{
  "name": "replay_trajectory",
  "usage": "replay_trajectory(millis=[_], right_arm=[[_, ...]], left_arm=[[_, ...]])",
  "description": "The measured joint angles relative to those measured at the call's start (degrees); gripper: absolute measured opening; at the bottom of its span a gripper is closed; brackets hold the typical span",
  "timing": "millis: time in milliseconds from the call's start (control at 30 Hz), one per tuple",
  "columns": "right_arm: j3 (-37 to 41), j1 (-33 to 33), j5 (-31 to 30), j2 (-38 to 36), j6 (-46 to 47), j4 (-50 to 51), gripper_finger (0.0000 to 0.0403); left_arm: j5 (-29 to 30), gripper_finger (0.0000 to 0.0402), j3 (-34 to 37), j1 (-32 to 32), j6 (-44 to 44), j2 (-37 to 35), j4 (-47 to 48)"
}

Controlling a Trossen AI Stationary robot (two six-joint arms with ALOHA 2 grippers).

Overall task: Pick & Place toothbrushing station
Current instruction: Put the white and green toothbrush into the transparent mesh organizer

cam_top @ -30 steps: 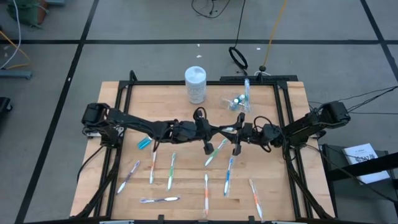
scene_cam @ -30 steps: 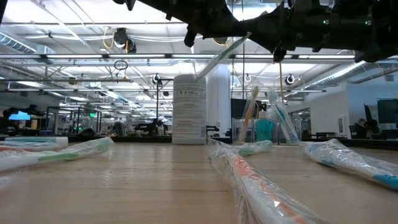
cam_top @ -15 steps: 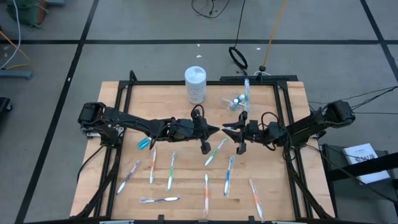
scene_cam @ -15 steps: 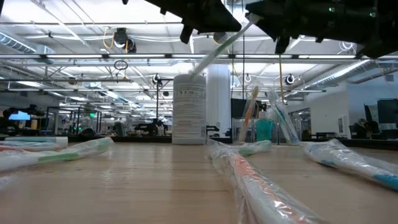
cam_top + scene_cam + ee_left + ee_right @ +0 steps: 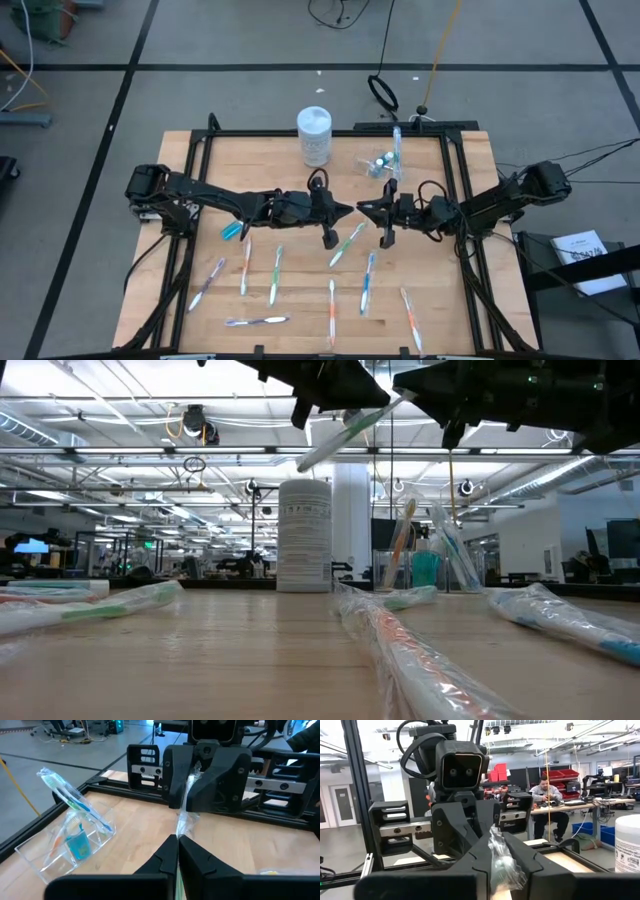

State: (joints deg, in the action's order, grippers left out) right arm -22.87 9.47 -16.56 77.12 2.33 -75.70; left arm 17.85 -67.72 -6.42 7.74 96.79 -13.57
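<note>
My left gripper point(image 5: 347, 211) and my right gripper point(image 5: 364, 210) face each other tip to tip, high above the table's middle. Both are shut on one plastic-wrapped green toothbrush point(image 5: 345, 432), which slants down from the right gripper under the left gripper. A clear plastic cup point(image 5: 383, 162) with toothbrushes and a blue tube stands far right of centre. It also shows in the left wrist view point(image 5: 75, 840). Several wrapped toothbrushes point(image 5: 347, 243) lie flat on the table's near half. My left gripper holds the toothbrush where its wrapper point(image 5: 181, 822) comes out at the fingertips, and a green strip shows in the slit between the fingers. The fingers lie level, coming from the table's left, along the brush. The brush is clear of the table. My right gripper pinches the crumpled end of the wrapper point(image 5: 499, 862) between its two fingers. The fingers lie level, coming from the table's right. The brush slants down away from them, lifted clear of the table.
A white lidded canister point(image 5: 314, 135) stands at the far middle, left of the cup. A blue toothpaste tube point(image 5: 232, 229) lies under the left arm. Black frame rails point(image 5: 455, 200) run along the table's sides.
My left gripper has risen a little. The held toothbrush's lower end has risen and moved left, and the brush lies closer to level.
</note>
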Motion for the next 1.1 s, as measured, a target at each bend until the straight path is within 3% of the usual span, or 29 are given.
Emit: replay_trajectory(millis=[233,433,533,733,900,1100], right_arm=[[0.00,0.00,-0.02,0.04,0.00,1.38,0.0026],[0.00,-0.38,-0.11,0.07,0.00,3.34,0.0023],[0.00,-0.82,-1.28,0.08,0.03,6.13,0.0026],[-0.14,-0.97,-11.00,-1.69,0.00,13.62,0.0021],[-7.34,-2.48,-14.96,-9.35,-1.54,31.58,0.0017],[-23.77,-9.19,-18.55,-12.56,3.51,74.12,0.0017]], left_arm=[[0.13,0.0061,0.00,0.00,-4.80,0.00,0.65],[0.31,0.0129,-0.09,0.17,-7.64,-0.32,5.69],[0.33,0.0164,-0.09,0.17,-7.62,-2.59,10.32],[0.28,0.0203,-0.09,-0.09,-5.12,-14.09,28.71],[3.12,0.0209,-0.11,0.17,-6.69,-23.51,38.06],[4.76,0.0209,-0.09,0.17,-8.25,-29.49,42.28]])
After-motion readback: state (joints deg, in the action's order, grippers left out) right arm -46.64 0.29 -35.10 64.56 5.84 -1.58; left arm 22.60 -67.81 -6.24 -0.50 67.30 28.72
